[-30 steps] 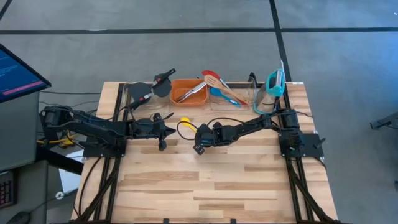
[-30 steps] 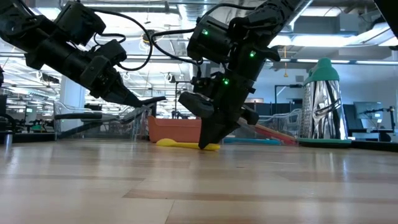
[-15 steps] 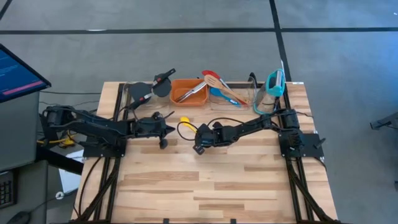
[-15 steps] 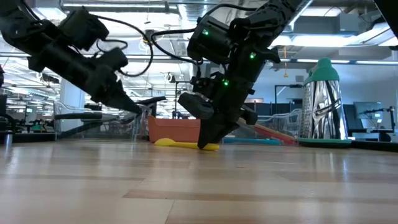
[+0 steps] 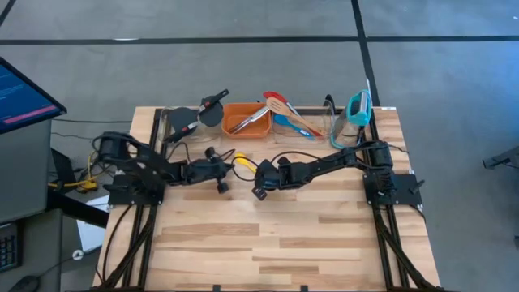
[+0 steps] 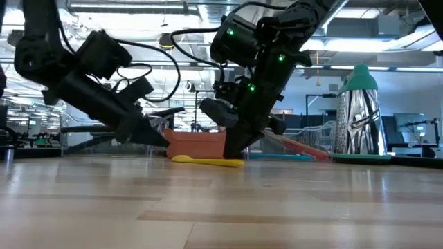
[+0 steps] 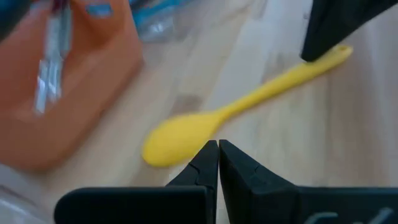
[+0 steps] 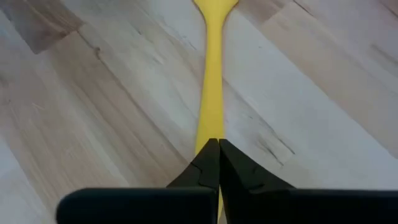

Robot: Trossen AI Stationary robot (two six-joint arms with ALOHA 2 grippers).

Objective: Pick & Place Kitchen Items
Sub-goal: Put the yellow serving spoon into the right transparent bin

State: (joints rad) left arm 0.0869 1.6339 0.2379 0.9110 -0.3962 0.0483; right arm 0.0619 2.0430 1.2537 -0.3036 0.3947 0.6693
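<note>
Yellow spoon (image 7: 211,121): flat on desk (image 5: 284,235), just in front of orange bin (image 5: 246,119). Right hand (image 8: 217,163): closed, tips over spoon's handle end. Left hand (image 7: 217,163): closed, beside spoon's bowl.

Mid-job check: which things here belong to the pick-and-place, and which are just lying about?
In the job: yellow spoon on the table; metal tongs in the orange bin; wooden fork, red spoon, black spatula, clear bin, grater.
Lying about: monitor.
</note>
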